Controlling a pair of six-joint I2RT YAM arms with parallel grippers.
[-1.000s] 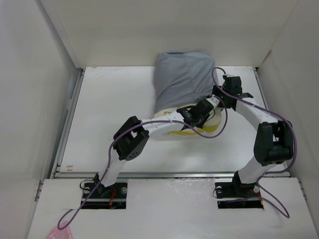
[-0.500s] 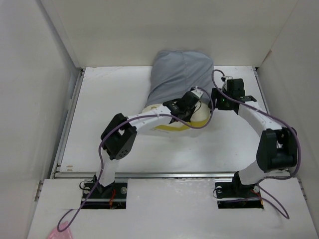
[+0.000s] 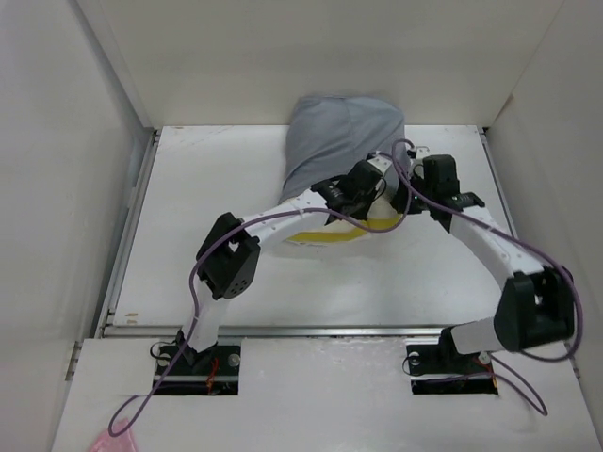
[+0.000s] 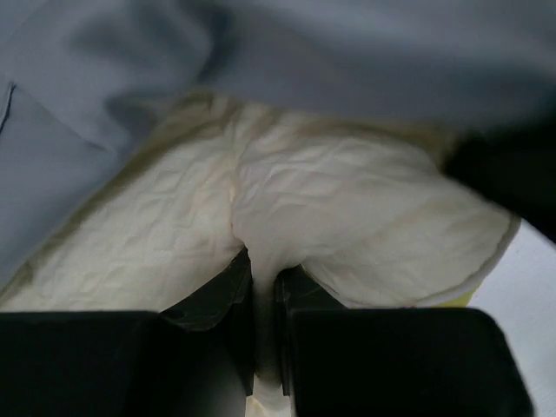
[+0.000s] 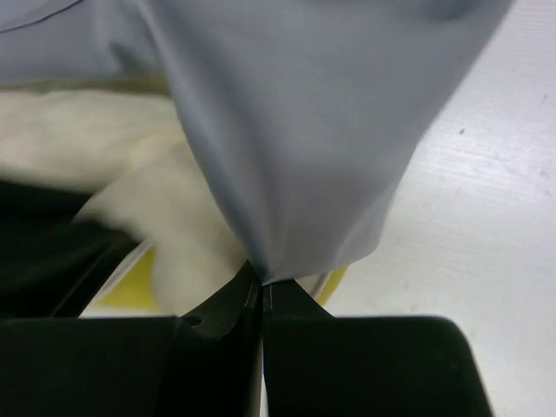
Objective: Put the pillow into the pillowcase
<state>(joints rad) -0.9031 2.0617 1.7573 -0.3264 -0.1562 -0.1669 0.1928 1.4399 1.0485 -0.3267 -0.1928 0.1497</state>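
The pillow (image 4: 347, 217), a cream-white foam block in a crinkled cover with a bright yellow side edge, is caught in the left gripper (image 4: 263, 269). In the left wrist view the two dark fingers (image 4: 221, 291) are clenched on a raised fold of the cream cover, with almost no gap between them. Beyond the fold, the cover spreads out to both sides and runs in under the pillowcase (image 4: 347, 52), a plain grey soft fabric sack that fills the top of that view.

The right gripper (image 5: 261, 282) is clenched on a pulled-up peak of grey cloth at the mouth of the pillowcase (image 5: 295, 130). Its wrist view shows the fabric drawn taut into the closed fingertips, with the cream pillow (image 5: 87, 148) and a strip of yellow behind and below it.

Only the top view gives the layout. The pillowcase (image 3: 339, 141) lies at the far edge of the white table (image 3: 207, 207), right of the middle, and its far end rises against the back wall. Most of the pillow (image 3: 330, 231) is inside it, and only the near end, with the yellow edge, sticks out toward the near edge. The left gripper (image 3: 372, 179) and right gripper (image 3: 407, 193) meet at the case's opening, the right just beside the left, on the side of the right edge.
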